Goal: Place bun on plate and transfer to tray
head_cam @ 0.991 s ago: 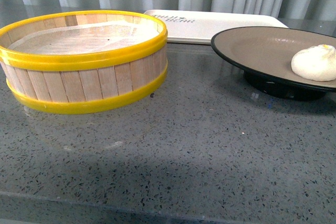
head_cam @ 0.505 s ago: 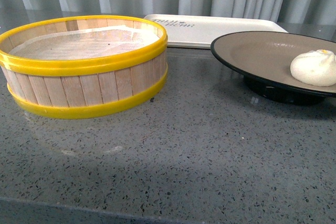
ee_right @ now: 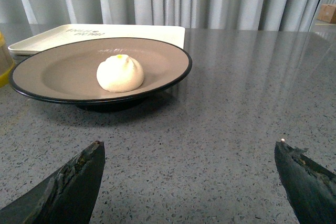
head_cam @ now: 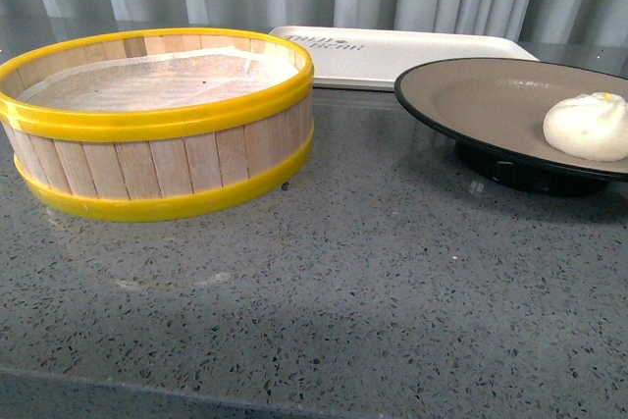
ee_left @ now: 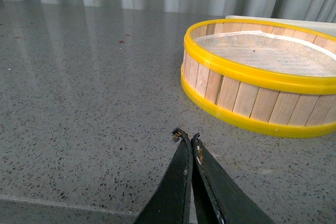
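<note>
Half done: bun (head_cam: 587,127) is sitting on plate (head_cam: 471,95), plate is waiting off tray (head_cam: 412,51). Empty right hand (ee_right: 189,144) is gaping, left hand (ee_left: 186,137) clenched.

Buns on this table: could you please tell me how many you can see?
1. The bun sits on the plate. The steamer basket shows only paper lining, though its near wall hides part of the inside.

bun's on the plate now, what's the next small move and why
Probably ease the right gripper forward to the near rim of the plate for a grasp. The bun sits on the plate, the plate stands on the counter short of the tray, and the right fingers are wide open, empty, facing it.
</note>
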